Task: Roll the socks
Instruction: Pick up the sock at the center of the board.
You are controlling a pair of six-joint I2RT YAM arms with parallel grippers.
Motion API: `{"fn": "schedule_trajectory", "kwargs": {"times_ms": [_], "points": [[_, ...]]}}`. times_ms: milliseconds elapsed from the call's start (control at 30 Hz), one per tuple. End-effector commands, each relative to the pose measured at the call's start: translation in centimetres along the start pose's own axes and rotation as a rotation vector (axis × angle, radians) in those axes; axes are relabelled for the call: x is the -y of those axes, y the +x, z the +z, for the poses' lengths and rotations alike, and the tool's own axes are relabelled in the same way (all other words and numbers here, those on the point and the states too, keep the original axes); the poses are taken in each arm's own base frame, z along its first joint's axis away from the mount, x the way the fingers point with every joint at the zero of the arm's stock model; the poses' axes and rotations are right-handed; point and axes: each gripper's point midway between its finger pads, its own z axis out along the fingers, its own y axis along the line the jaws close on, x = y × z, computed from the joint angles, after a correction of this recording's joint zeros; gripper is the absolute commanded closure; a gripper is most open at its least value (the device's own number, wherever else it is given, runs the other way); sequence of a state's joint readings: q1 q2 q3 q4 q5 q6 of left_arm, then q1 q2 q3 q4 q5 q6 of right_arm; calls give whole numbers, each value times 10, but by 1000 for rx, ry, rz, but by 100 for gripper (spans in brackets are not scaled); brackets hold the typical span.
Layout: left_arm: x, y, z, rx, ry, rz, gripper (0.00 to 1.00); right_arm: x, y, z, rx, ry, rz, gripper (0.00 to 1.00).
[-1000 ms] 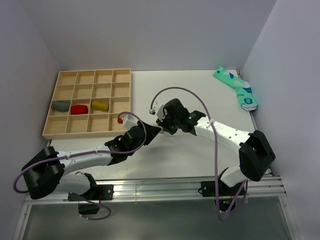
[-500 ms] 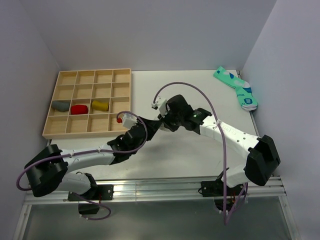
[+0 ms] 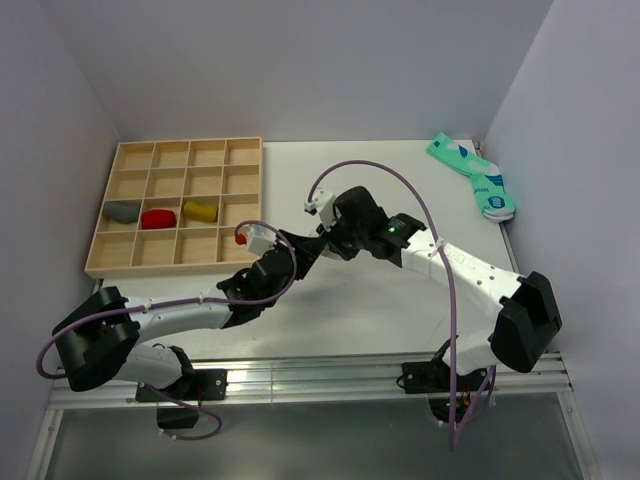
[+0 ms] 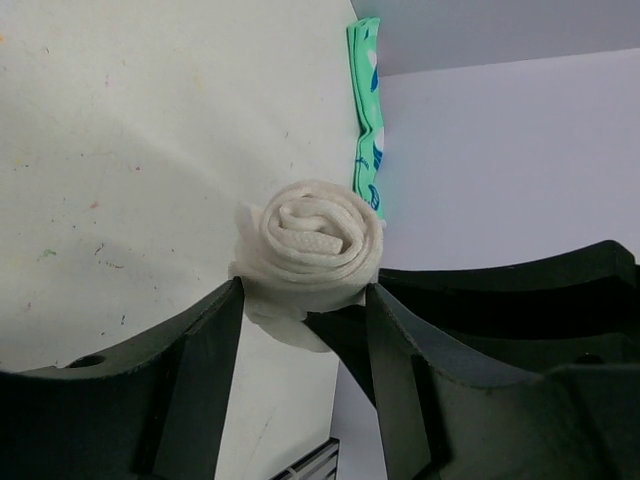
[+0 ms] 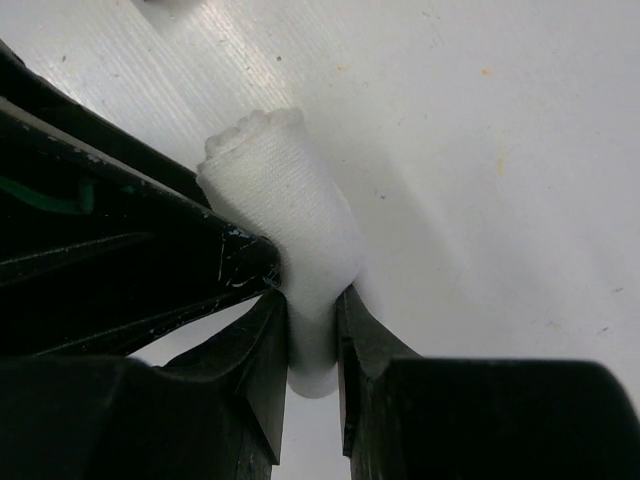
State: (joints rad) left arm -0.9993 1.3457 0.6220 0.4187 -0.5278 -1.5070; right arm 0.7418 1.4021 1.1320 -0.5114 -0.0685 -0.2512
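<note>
A rolled white sock (image 4: 312, 250) is held well above the table between both grippers; it also shows in the right wrist view (image 5: 285, 200). My left gripper (image 4: 305, 292) has a finger against each side of the roll. My right gripper (image 5: 312, 335) pinches the roll's lower end tightly, and my left gripper's finger (image 5: 170, 270) touches the roll beside it. In the top view both grippers, left (image 3: 303, 247) and right (image 3: 320, 244), meet mid-table and hide the roll. A mustard-yellow sock (image 3: 200, 210) lies bundled in a tray compartment.
The wooden compartment tray (image 3: 178, 142) stands at the back left, with a grey bundle (image 3: 123, 211) and a red bundle (image 3: 158, 218) next to the yellow one. Teal patterned socks (image 3: 475, 178) lie at the back right corner, also in the left wrist view (image 4: 366, 110).
Both grippers have stayed together on the roll and shifted slightly toward the back. The right arm's elbow has swung outward to the right.
</note>
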Motion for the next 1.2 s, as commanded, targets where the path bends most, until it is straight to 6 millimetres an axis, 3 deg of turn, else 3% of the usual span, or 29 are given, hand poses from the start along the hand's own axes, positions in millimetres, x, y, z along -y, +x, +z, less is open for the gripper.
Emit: {"fn": "schedule_trajectory", "kwargs": {"times_ms": [0,333,1167], "points": [[25,0,-3,-9,34,-19,43,16,-43,-25,141,78,-7,100],[39,0,-7,-32,91,-59,39,17,-42,-22,137,86,-1,100],[37,8,16,-53,113,-106,39,-8,-45,-34,156,-8,-15,100]]}}
